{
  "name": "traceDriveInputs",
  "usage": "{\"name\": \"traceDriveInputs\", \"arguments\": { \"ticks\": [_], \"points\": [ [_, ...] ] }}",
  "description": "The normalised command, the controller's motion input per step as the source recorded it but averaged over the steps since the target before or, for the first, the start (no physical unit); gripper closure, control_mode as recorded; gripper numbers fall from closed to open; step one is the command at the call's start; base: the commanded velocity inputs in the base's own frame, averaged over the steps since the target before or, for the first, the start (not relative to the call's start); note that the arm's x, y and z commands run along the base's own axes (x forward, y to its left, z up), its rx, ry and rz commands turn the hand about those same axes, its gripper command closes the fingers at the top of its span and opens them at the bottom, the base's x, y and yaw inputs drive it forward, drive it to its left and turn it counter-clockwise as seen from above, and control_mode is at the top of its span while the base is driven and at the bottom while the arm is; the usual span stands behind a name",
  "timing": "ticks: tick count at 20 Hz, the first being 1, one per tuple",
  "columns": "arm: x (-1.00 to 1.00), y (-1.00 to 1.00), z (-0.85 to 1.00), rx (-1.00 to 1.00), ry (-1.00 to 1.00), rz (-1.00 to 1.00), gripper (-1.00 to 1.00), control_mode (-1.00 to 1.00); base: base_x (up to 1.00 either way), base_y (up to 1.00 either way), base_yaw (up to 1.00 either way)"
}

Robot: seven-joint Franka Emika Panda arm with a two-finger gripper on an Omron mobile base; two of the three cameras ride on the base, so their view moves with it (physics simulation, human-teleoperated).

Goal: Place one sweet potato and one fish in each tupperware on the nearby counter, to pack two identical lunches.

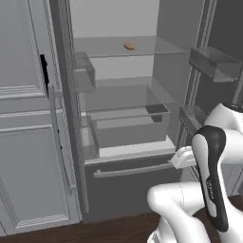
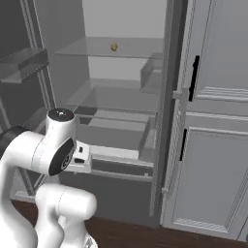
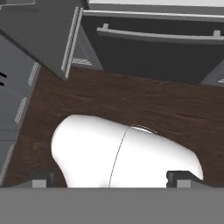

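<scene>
Fridge [image 1: 118, 95] stands open ahead, with one small orange sweet potato [image 1: 128, 45] alone on its top glass shelf [image 1: 156, 47]. Gripper [image 3: 109, 178] points down at the dark wood floor [image 3: 144, 105], jaws spread wide and holding nothing. Best to lift and level the hand first, then reach in above the shelf.

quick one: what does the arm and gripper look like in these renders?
Glossy white rounded arm links with dark grey-black joint covers; one cover carries faint small lettering. A round dark-capped joint shows in the right base view. The gripper has two small dark grey fingertips. No cables visible.
</scene>
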Motion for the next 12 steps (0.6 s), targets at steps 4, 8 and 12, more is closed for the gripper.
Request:
{"name": "traceDriveInputs", "arguments": {
  "ticks": [4,8,12],
  "points": [
    [0.0,0.0,0.0,0.0,0.0,0.0,-1.0,1.0,1.0,0.0,-0.03],
    [0.0,0.0,0.0,0.0,0.0,0.0,-1.0,1.0,1.0,0.0,-0.05],
    [0.0,0.0,0.0,0.0,0.0,0.0,-1.0,1.0,0.67,0.0,-0.07]
  ]
}}
